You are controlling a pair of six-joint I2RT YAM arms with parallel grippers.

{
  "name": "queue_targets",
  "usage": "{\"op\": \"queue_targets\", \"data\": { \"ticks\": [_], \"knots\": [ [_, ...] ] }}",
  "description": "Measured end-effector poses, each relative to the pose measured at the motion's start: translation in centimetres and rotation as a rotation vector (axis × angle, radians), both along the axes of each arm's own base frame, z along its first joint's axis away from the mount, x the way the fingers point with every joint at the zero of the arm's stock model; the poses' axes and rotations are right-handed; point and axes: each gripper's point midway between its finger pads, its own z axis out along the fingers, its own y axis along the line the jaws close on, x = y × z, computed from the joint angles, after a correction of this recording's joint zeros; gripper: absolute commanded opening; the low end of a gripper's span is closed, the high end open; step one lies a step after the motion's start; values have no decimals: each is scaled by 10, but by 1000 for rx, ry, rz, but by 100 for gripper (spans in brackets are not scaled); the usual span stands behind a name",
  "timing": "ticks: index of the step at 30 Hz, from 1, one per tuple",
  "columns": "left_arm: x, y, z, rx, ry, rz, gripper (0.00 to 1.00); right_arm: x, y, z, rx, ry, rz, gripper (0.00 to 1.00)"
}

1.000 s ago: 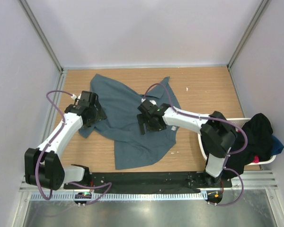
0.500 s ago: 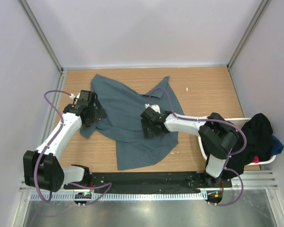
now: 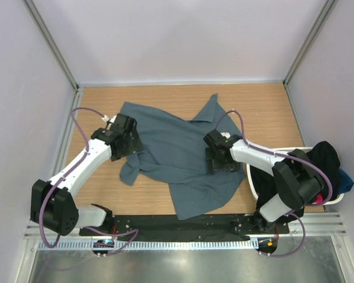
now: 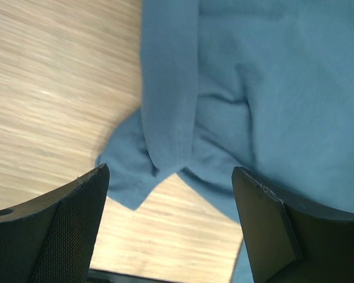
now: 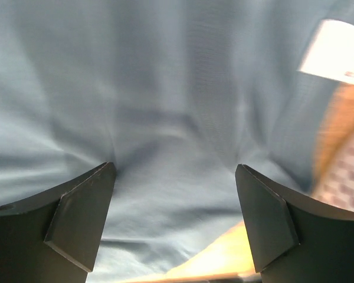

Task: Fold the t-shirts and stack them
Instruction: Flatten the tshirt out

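Note:
A slate blue-grey t-shirt (image 3: 177, 156) lies crumpled and partly spread on the wooden table (image 3: 259, 112). My left gripper (image 3: 127, 141) is open over the shirt's left edge. In the left wrist view (image 4: 171, 221) a folded sleeve (image 4: 165, 118) and bare wood lie between the fingers. My right gripper (image 3: 219, 160) is open, low over the shirt's right part. In the right wrist view (image 5: 174, 221) the cloth (image 5: 165, 88) fills the space between the fingers, and a white label (image 5: 336, 53) shows at the upper right.
A white laundry basket (image 3: 301, 149) stands at the table's right edge, holding a black shirt (image 3: 321, 168), a blue one (image 3: 346, 180) and a bit of red (image 3: 320, 198). Its lattice shows in the right wrist view (image 5: 342, 177). Walls close in the table.
Both arms have moved to the right, and the blue-grey shirt has shifted right with them, toward the basket. Its lower hem now lies further right.

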Motion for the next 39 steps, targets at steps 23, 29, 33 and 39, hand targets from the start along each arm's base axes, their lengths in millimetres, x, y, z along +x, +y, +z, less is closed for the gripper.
{"op": "queue_targets", "data": {
  "ticks": [23,29,33,39],
  "knots": [
    [-99,-33,-79,199,285,-54,64,48,59,89,206,-90,101,89],
    [-107,-25,-85,206,299,-12,63,47,58,88,201,-88,99,89],
    [-105,-18,-88,221,308,18,60,51,59,92,201,-101,96,89],
    [-101,-5,-94,262,334,48,55,61,62,103,201,-138,86,90]
  ]
}}
